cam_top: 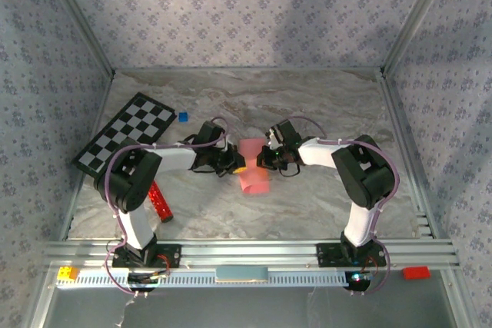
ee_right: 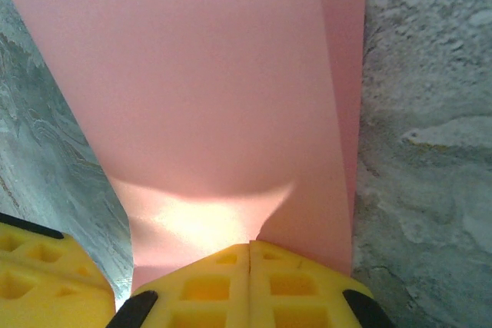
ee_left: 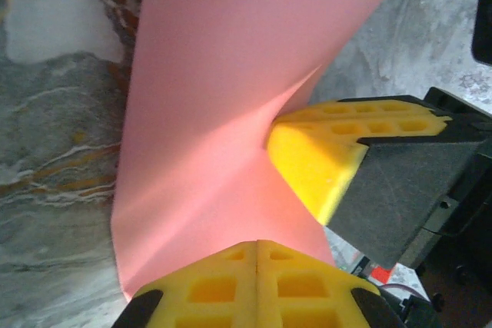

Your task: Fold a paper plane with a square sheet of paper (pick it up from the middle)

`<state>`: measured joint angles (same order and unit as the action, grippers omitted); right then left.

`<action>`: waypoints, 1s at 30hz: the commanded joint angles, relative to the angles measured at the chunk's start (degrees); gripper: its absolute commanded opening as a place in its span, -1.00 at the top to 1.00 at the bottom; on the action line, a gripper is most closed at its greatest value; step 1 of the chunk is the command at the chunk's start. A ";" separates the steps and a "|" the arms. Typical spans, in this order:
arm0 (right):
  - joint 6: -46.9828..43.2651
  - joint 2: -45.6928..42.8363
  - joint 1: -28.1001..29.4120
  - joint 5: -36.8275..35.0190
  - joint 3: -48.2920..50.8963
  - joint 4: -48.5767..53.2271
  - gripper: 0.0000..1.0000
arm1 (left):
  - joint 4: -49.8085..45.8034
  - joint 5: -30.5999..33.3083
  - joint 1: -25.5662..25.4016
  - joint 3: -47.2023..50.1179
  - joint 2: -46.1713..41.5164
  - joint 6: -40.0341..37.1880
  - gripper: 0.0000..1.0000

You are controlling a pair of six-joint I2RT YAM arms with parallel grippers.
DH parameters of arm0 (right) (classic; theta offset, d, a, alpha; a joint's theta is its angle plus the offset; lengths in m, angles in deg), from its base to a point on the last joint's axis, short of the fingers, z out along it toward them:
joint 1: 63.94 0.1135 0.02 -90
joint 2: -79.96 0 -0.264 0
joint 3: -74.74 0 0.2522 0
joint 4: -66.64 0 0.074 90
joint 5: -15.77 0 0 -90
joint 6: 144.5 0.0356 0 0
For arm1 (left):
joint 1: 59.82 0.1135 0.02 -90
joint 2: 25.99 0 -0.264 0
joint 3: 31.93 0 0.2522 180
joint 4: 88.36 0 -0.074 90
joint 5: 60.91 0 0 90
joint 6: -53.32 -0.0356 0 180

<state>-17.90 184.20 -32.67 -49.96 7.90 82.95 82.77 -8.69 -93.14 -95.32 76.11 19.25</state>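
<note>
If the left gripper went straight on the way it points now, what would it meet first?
Shut on the square sheet of paper, the left gripper would most likely meet the right gripper, pinching the same sheet just ahead; the depth between them is unclear.

square sheet of paper [ee_left: 223, 113] lifted and creased above marble table [ee_left: 54, 120]; left gripper [ee_left: 257, 250] pinching its left edge, right gripper [ee_left: 280, 134] pinching its right edge

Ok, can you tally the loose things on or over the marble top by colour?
Pink: 1, sheet
Black-and-white: 1, checkerboard
Blue: 1, cube
Red: 1, bar
Total: 4
</note>
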 commanded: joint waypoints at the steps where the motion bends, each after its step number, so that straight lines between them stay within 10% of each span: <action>1: 0.45 1.93 0.37 -4.97 2.10 8.49 1.00 | 2.71 -1.75 -0.48 2.22 0.11 2.63 1.00; 30: 1.28 1.58 -0.33 -6.09 3.48 8.39 1.00 | 5.18 -1.97 -1.67 6.86 -3.07 0.02 1.00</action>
<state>-17.42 183.59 -32.69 -50.61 8.62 82.90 86.04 -8.78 -94.06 -89.64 72.40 19.42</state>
